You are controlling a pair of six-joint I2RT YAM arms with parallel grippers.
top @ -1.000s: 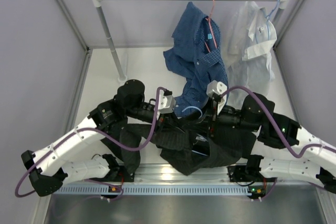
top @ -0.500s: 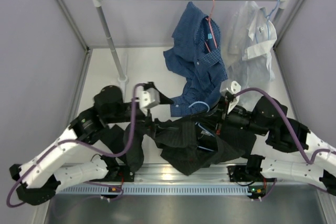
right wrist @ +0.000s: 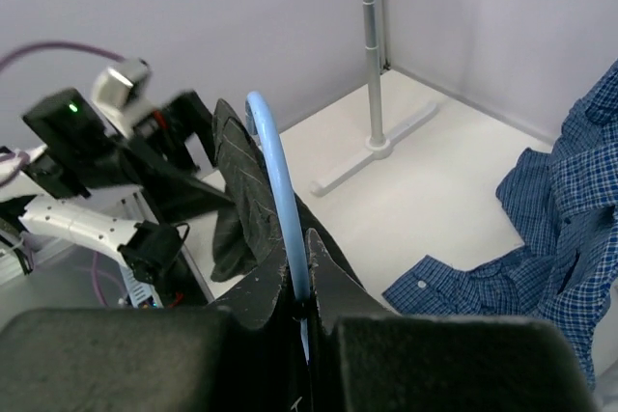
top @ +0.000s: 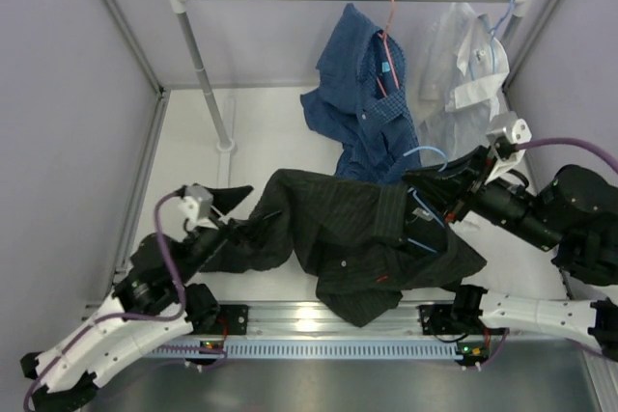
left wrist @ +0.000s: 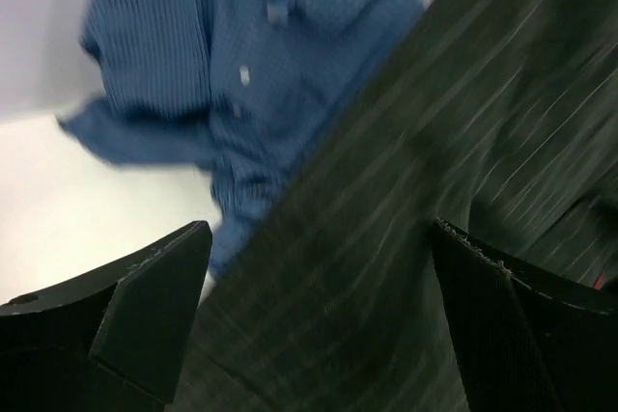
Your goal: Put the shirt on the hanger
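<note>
Two grippers. Right gripper (right wrist: 301, 272): fingers pressed together, pinching the light-blue hanger (right wrist: 273, 166), which is partly tucked into the shirt (top: 338, 229). Left gripper (left wrist: 317, 238): jaws spread wide, empty, just beside the sleeve. The shirt hangs in the air from the hanger, its far edge by the blue checked shirt (top: 362, 113).

The left arm (top: 116, 335) stretches low from its base, up and rightward, and the left gripper (top: 241, 206) (left wrist: 319, 229) has its jaws spread wide (both black fingers (left wrist: 145, 306) frame the wrist view). The right arm (top: 541, 214) bends far right, forearm pointing left; the right gripper (top: 432, 188) (right wrist: 301, 267) is pinched tight.
</note>
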